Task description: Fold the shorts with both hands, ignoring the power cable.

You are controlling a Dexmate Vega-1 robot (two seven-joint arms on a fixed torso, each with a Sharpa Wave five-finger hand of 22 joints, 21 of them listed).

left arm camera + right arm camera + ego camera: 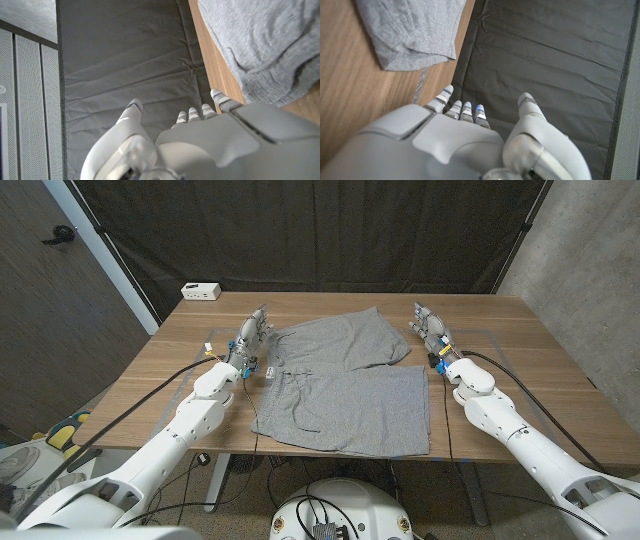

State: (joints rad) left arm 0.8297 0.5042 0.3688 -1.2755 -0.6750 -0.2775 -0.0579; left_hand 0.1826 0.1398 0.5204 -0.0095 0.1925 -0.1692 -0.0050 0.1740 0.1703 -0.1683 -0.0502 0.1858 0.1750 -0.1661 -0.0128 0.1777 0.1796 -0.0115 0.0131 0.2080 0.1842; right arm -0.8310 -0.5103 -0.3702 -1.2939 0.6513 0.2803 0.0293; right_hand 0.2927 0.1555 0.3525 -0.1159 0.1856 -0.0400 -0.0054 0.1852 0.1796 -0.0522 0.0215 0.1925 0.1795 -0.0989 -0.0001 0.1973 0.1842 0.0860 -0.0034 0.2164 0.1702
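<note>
Flanking the shorts (345,380), your 2 hands hold nothing: the left hand (250,340) stands just beside the waistband side, the right hand (432,332) just beside the far leg's hem, each with its fingers apart and reaching away from you. From the wrist views, the left hand's fingertips (218,95) hang close to the shorts' edge and the right hand's fingertips (445,92) point past a hem corner, neither touching cloth as far as you can tell.

The shorts lie spread on the wooden table (150,390), grey, with the legs splayed: one leg runs toward the far edge, the other lies toward you. A dark cord or cable shows at the waistband; I cannot tell whether it is the drawstring or the power cable, so leave it alone.

To do this step well, I judge you should bring each hand down onto its own side of the shorts together, pinch a single layer near a corner, and lift evenly so the cloth does not bunch. Keep the fold line straight across the shorts.

Beyond the shorts, near the table's far left corner, sits a small white box (201,291) with dark marks on its face; no writing on it, or anywhere else, is readable.
</note>
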